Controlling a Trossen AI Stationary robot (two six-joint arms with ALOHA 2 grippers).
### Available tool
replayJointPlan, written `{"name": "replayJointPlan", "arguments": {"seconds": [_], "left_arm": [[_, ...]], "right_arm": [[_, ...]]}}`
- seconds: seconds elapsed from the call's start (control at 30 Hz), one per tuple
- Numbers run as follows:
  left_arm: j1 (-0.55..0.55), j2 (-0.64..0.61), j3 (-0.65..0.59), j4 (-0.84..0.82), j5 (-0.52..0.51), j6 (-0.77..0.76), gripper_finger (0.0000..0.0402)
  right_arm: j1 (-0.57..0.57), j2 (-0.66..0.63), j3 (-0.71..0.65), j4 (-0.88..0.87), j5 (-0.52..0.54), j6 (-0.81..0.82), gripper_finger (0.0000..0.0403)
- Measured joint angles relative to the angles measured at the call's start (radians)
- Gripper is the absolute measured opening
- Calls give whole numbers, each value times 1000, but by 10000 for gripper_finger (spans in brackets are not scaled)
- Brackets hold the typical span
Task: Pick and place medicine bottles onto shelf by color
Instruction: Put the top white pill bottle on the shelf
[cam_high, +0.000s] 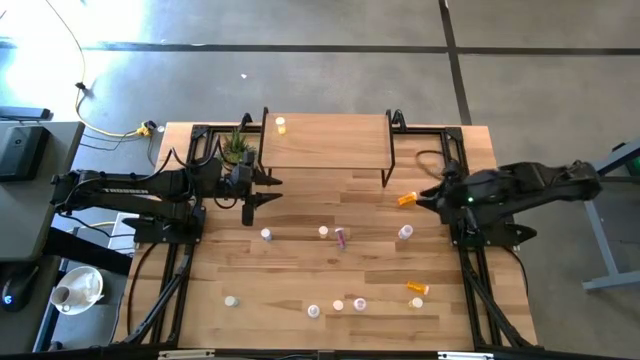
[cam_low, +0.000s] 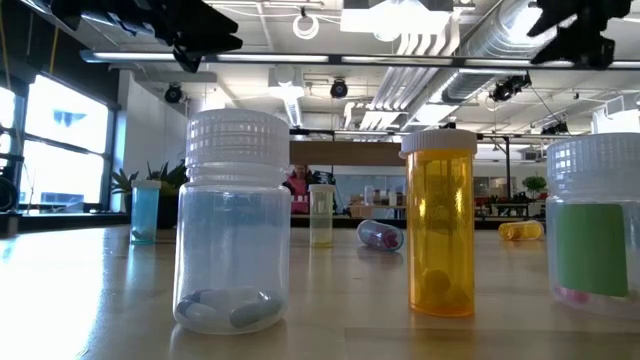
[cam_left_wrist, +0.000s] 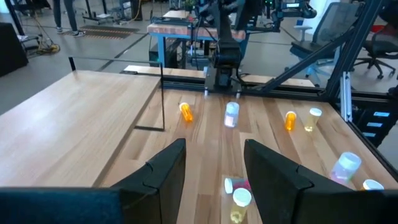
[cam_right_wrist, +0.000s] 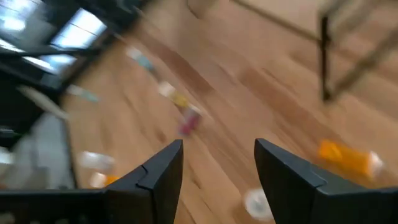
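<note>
No brand or lettering can be read on any bottle; the one visible label is a plain green band on the bottle (cam_low: 592, 225) at the low view's right edge, with pink pills under it.

Nearest the low camera stand a clear pale-blue bottle (cam_low: 232, 222) with a ribbed white cap and grey-white pills at its bottom, and a translucent orange bottle (cam_low: 439, 222) with a smooth white cap.

The shelf (cam_high: 325, 141), a light-wood board on thin black legs, stands at the far middle of the desk (cam_high: 300, 270). One yellow bottle (cam_high: 281, 125) stands upright near its far left corner. The other bottles are scattered over the desk: a pinkish one (cam_high: 342, 238) lies on its side in the middle, an orange one (cam_high: 407, 199) lies beside the shelf's right legs, another orange one (cam_high: 417, 288) lies toward the near right, and several white-capped ones stand along the near edge.

The left gripper (cam_high: 262, 190) hovers by the shelf's left end, next to a small green potted plant (cam_high: 237, 148); its jaws are partly open and hold nothing. The right gripper (cam_high: 428, 196) is moving high above the desk near the orange bottle by the shelf, jaws likewise parted and empty.
</note>
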Motion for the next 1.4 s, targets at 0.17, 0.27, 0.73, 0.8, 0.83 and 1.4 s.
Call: {"name": "replayJointPlan", "arguments": {"seconds": [0.17, 0.27, 0.73, 0.8, 0.83, 1.4], "left_arm": [[0, 0, 0, 0, 0, -15, 152], [0, 0, 0, -1, 0, -18, 152], [0, 0, 0, -46, 0, -40, 152], [0, 0, 0, -47, 0, -40, 152], [0, 0, 0, -47, 0, -40, 152], [0, 0, 0, -47, 0, -40, 152]], "right_arm": [[0, 103, -6, -103, -36, 109, 189], [0, 166, -16, -127, -56, 167, 189], [0, 423, -17, -138, -116, 317, 189], [0, 458, -17, -137, -125, 321, 189], [0, 474, -17, -137, -132, 321, 189], [0, 667, -19, -70, -199, 321, 189]]}}
